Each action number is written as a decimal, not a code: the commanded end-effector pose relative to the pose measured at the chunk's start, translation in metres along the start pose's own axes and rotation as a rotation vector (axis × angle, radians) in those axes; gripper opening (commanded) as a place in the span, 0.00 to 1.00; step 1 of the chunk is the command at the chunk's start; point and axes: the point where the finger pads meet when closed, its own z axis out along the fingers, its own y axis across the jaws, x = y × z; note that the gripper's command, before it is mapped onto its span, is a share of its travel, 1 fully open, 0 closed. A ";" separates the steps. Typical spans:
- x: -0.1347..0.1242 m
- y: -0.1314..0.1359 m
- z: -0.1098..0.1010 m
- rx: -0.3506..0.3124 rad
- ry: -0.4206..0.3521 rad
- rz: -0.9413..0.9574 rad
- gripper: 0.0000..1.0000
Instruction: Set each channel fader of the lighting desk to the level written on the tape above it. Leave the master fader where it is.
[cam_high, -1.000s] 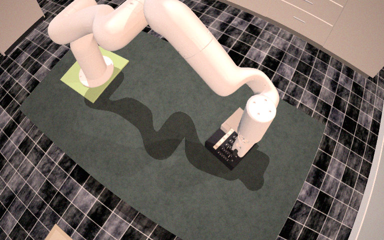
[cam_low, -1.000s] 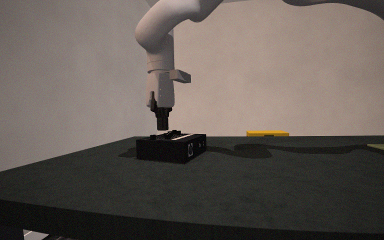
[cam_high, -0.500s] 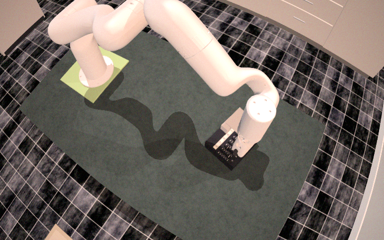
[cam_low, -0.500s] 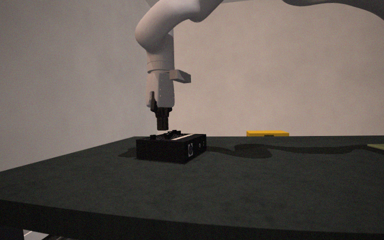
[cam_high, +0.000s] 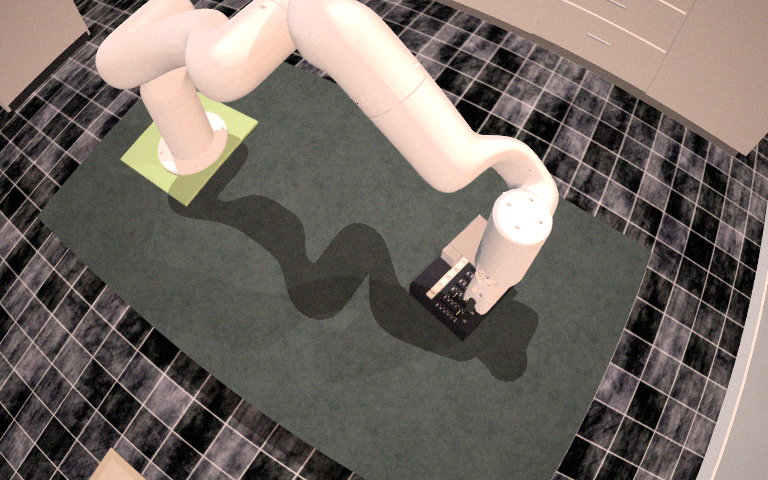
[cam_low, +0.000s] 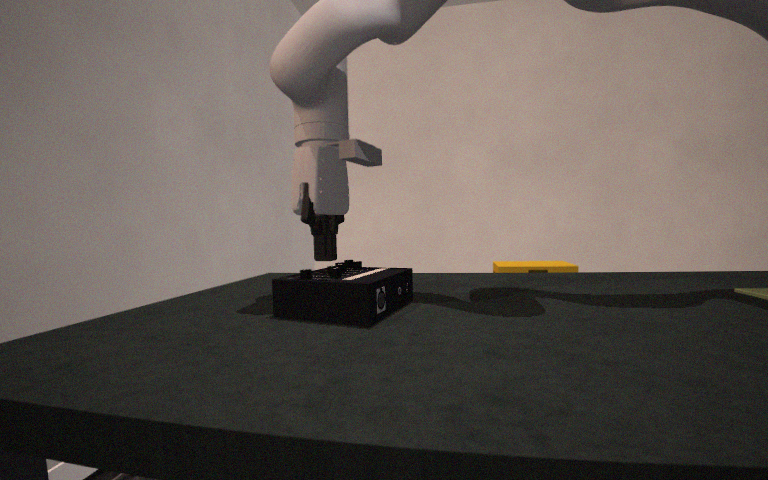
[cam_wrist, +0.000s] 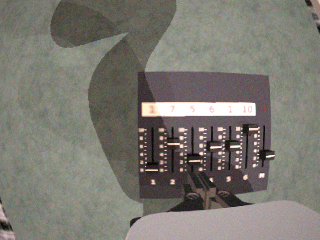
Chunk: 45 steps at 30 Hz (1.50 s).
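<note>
I have the gripper (cam_low: 324, 255) hanging just above the lighting desk (cam_low: 339, 297), fingers pressed together with nothing between them, so I use it as a single blunt tip for pushing. The desk sits on the green table (cam_low: 509, 362), toward its far-left part in the exterior view, well apart from the arm's base plate (cam_high: 240, 121).

In the wrist view the tape strip (cam_wrist: 200, 108) runs across the desk above seven faders, and the fingertips point at the near edge of the panel, roughly in line with the third fader (cam_wrist: 195, 159). That cap sits low in its slot, and the first fader (cam_wrist: 152, 163) lower yet. The fourth (cam_wrist: 215, 146) and fifth (cam_wrist: 234, 146) sit mid-travel, the sixth (cam_wrist: 252, 130) near the top. The rightmost fader (cam_wrist: 267, 155), by the red mark, is probably the master, so I keep clear of it.

The tape digits are clear enough for me to read, 1, 7, 5, 6, 1, 10 from left to right, so I can take the target levels from this height.

To do the step well I come straight down beside the chosen cap, on the side opposite the wanted travel, touch it low on its flank, then push slowly along the slot only. The caps stand close, so I centre the tip carefully to avoid dragging a neighbour.
</note>
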 end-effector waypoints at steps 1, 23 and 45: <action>-0.001 0.000 -0.001 -0.001 -0.003 0.000 0.00; -0.001 0.000 0.010 -0.001 -0.003 0.000 0.00; -0.001 0.000 0.010 -0.001 -0.003 0.000 0.00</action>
